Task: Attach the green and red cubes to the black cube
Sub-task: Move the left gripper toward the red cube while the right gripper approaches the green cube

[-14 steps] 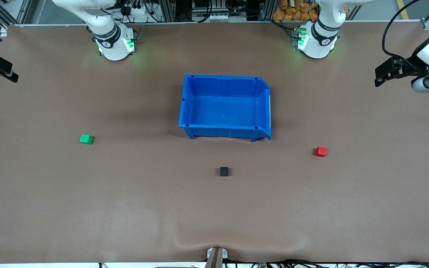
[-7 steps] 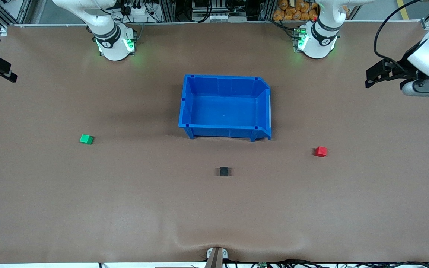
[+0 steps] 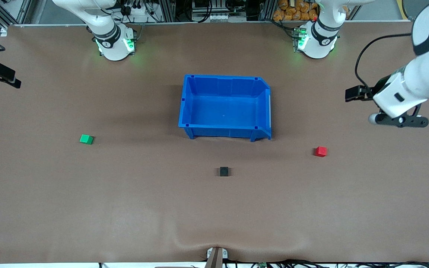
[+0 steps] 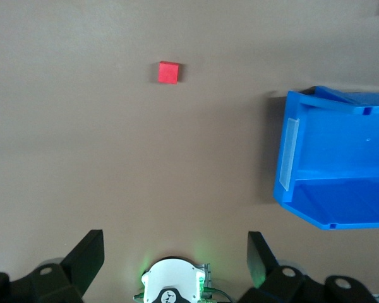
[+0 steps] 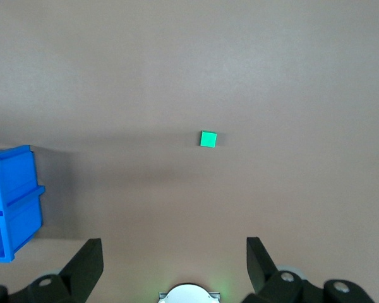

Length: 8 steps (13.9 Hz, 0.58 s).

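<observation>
Black cube (image 3: 224,171) square to the table edge, flat

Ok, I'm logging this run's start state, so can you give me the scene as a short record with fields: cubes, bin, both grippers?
green cube: alone on the table, toward the right arm's end
red cube: alone on the table, toward the left arm's end
black cube: between them, nearer the front camera than the blue bin, touching neither
blue bin: nothing in it
left gripper: open, holding nothing, above the table at the left arm's end
right gripper: open, holding nothing, above the table at the right arm's end
attached so far: none
</observation>
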{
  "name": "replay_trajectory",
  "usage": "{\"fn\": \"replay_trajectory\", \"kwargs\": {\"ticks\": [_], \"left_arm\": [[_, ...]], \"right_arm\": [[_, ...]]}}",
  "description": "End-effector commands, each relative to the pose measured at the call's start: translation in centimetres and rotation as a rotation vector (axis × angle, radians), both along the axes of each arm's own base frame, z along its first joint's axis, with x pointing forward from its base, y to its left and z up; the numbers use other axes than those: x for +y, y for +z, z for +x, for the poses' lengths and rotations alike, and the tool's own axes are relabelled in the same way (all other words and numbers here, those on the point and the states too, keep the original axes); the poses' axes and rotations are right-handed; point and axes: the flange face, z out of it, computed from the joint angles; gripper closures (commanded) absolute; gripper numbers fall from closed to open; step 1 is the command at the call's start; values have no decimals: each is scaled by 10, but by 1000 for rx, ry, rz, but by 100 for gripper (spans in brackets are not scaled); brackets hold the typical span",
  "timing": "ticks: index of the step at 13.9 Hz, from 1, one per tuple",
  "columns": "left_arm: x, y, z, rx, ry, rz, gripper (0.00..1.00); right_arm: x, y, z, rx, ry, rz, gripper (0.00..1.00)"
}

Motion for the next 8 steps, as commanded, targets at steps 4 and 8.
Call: {"fn": "replay_trajectory", "kwargs": {"ticks": [4,8], "left_arm": [[8,-49,22,-63,32,-10,0],[8,-103,25,-133,32,-20,0]], "right_arm": [[-12,-26,27,-18,-16,1,0],[-17,-48,43,-10,-23,-2,0]]}}
